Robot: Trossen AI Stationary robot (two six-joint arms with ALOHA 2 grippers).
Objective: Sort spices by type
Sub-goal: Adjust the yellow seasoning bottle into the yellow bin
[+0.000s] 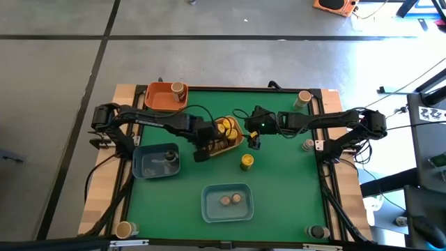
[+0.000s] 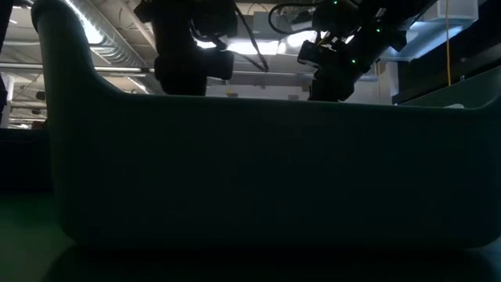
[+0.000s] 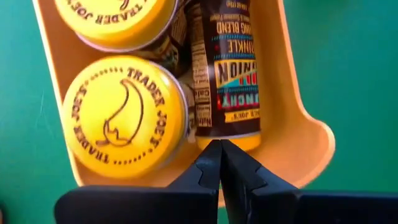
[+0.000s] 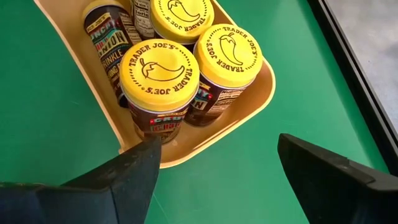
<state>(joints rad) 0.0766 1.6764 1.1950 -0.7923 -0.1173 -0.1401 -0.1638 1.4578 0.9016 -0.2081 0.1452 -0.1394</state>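
Yellow tray (image 1: 238,139) sits near centre of the green worktop (image 1: 279,188) and holds several yellow-lidded spice jars (image 4: 160,73), three standing upright and one dark-labelled jar (image 3: 225,68) lying on its side along the tray wall. Left pincer (image 3: 221,163) hovers at one end of this tray, fingers pressed fully together, holding nothing. Right pincer (image 4: 217,165) is at the tray's opposite end, fingers spread wide, empty, over bare green beside the rim. One loose yellow-lidded jar (image 1: 247,162) stands on the worktop just below the yellow tray. Orange tray (image 1: 157,99) at the far left corner holds one tan-lidded jar (image 1: 178,88). Near blue tray (image 1: 209,206) holds two tan-lidded jars (image 1: 231,200); left blue tray (image 1: 139,167) holds a dark-lidded jar (image 1: 169,157). Single jars stand at the worktop corners.
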